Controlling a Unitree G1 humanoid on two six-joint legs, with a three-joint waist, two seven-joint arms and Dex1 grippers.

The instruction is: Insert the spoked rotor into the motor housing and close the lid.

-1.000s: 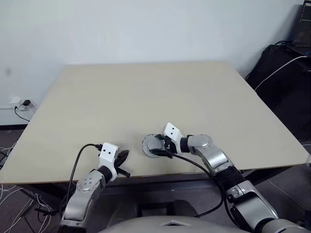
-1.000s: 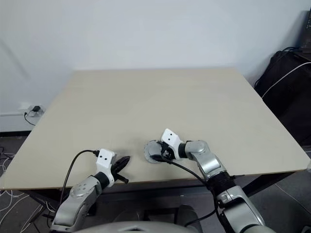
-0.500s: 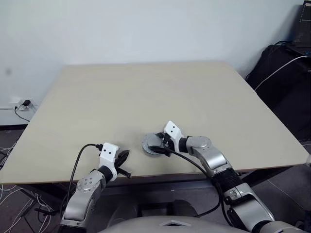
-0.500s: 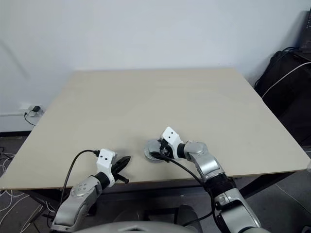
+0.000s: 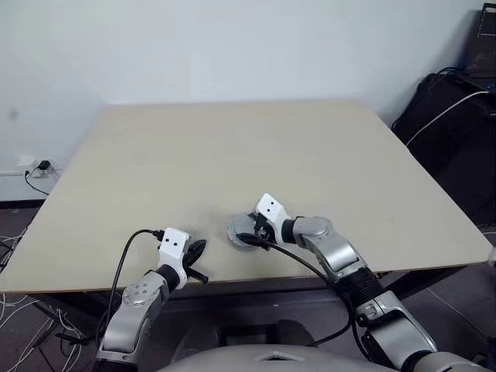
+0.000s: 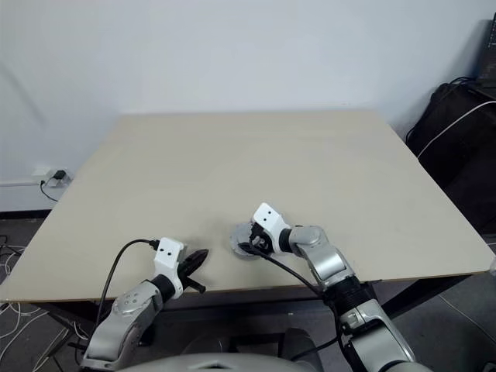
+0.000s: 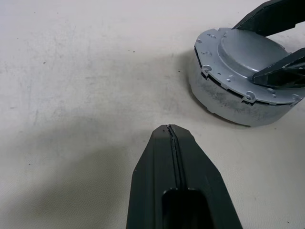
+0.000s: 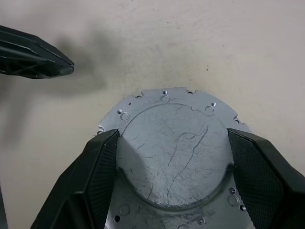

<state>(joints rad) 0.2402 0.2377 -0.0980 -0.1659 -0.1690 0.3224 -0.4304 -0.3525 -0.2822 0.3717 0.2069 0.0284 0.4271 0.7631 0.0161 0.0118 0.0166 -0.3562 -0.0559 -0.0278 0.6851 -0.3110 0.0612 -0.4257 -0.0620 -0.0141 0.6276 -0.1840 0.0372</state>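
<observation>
The lid (image 5: 240, 227) lies smooth grey face up near the table's front edge, its flange ringed with small holes (image 7: 238, 55). My right gripper (image 8: 172, 138) comes down on it from the right. Its two black fingers (image 8: 102, 167) press against opposite sides of the lid's raised centre, shut on it. A short way to the left, my left gripper (image 5: 195, 249) rests low over the table with its fingers (image 7: 169, 143) shut on nothing, tip pointing toward the lid. The spoked rotor is hidden, but the motor housing's side shows beneath the lid.
The pale table (image 5: 232, 147) stretches far behind the lid, and its front edge (image 5: 256, 273) runs just below both grippers. Black bags with a white cable (image 5: 449, 116) stand off the right side. A wall socket with cords (image 5: 35, 165) sits low on the left.
My right wrist has turned a little and its white housing has shifted slightly left over the lid. The lid and my left gripper have stayed where they were.
</observation>
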